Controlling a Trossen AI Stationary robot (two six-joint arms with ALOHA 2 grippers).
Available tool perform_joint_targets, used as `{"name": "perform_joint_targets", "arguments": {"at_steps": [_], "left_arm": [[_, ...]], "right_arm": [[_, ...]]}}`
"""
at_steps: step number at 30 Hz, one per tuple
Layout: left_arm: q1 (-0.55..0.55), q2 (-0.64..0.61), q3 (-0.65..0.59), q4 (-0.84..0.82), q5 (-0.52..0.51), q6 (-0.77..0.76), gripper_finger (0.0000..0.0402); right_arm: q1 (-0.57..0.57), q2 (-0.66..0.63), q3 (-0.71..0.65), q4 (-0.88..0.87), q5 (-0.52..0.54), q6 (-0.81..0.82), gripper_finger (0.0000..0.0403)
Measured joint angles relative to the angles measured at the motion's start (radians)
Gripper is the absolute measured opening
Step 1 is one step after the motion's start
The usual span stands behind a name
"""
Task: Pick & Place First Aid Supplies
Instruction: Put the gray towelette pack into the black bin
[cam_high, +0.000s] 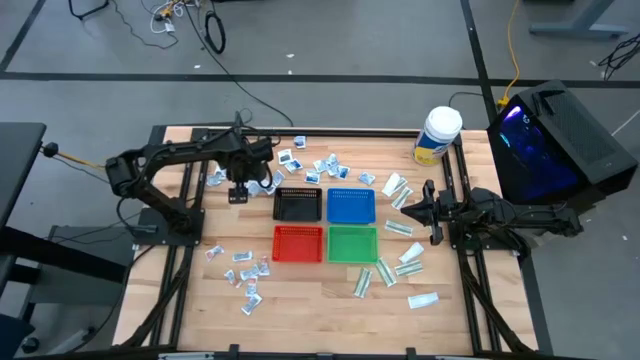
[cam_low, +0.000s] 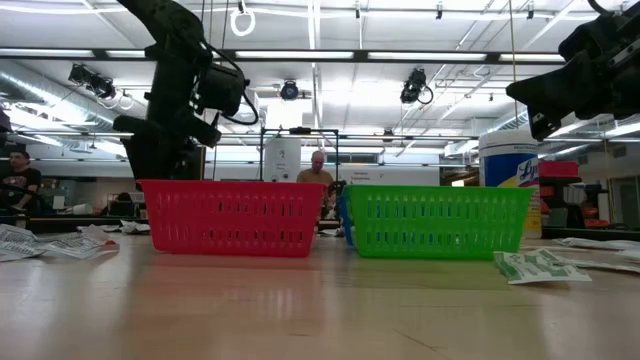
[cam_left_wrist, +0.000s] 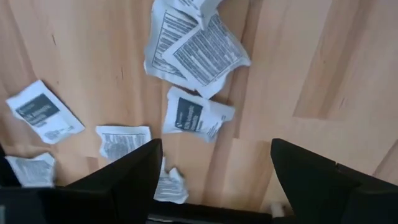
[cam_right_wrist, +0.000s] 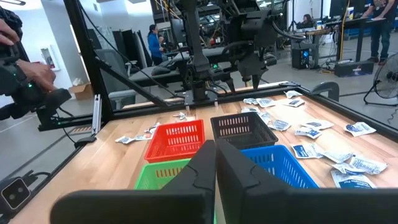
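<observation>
Left hand (cam_high: 238, 196) open, empty, over squarish packets (cam_left_wrist: 196, 116) near bench's far edge; overlapping packets risk a double pick. Right hand (cam_high: 428, 207) closed, idle.

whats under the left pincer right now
Below the open left pincer lie squarish white packets on bare wooden table, none gripped. Its dark fingers cover part of two packets near them.

Small flat white packets (cam_high: 330, 166) lie scattered on the table around the trays, narrower white-and-green ones (cam_high: 398, 228) right.
</observation>
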Motion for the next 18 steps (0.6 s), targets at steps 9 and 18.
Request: {"name": "perform_joint_targets", "arguments": {"at_steps": [9, 18], "left_arm": [[0.0, -0.003, 0.0, -0.002, -0.028, 0.079, 0.0323], [0.002, -0.032, -0.018, 0.0, -0.029, 0.079, 0.0326]], "right_arm": [[0.0, 0.0, 0.0, 0.0, -0.001, 0.0, 0.0018], [0.0, 0.0, 0.0, 0.0, -0.001, 0.0, 0.0018]]}}
